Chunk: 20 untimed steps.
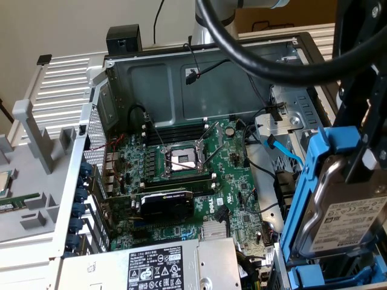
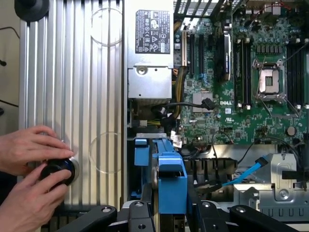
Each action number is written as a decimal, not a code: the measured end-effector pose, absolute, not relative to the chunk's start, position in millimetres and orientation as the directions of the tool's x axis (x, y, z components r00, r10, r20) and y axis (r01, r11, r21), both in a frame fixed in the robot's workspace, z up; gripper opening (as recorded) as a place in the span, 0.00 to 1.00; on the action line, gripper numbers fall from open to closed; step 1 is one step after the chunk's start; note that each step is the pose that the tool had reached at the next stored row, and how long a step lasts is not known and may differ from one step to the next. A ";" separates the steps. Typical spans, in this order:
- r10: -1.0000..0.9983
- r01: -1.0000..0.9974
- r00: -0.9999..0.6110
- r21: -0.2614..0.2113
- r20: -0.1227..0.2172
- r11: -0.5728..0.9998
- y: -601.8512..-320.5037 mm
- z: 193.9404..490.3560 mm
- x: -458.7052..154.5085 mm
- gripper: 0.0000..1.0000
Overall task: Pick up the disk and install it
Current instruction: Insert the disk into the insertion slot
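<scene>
The disk point(image 1: 344, 220) is a silver hard drive with a white barcode label, framed by bright blue plastic rails. It hangs at the exterior view's right, above the right side of the open computer case point(image 1: 121, 72). My black gripper point(image 1: 361, 162) is shut on it from above. In the wrist view the disk point(image 2: 171, 176) shows edge-on as a blue rail between my fingers point(image 2: 137, 212), over the case's drive bay area point(image 2: 270, 188).
Inside the case lie the green motherboard point(image 1: 199, 151), a black graphics card point(image 1: 166, 205), a grey power supply point(image 1: 157, 266) and a blue cable point(image 1: 284, 151). A thick black hose point(image 1: 266, 60) crosses overhead. A person's hands point(image 2: 29, 169) hold a black knob point(image 2: 58, 169) on the ribbed metal table point(image 2: 72, 87).
</scene>
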<state>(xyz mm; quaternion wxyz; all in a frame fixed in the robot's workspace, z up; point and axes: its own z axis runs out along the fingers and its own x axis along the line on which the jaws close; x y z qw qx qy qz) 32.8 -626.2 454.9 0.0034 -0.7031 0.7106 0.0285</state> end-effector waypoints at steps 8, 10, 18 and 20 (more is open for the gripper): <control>-0.999 -0.999 -0.011 0.036 -0.045 0.010 -626.2 452.2 32.8 0.37; -0.999 -0.999 -0.011 0.036 -0.045 0.010 -626.2 451.5 32.8 0.37; -0.999 -0.999 -0.011 0.036 -0.045 0.010 -626.0 450.1 32.6 0.37; -0.999 -0.999 -0.011 0.036 -0.045 0.010 -625.6 450.2 32.5 0.37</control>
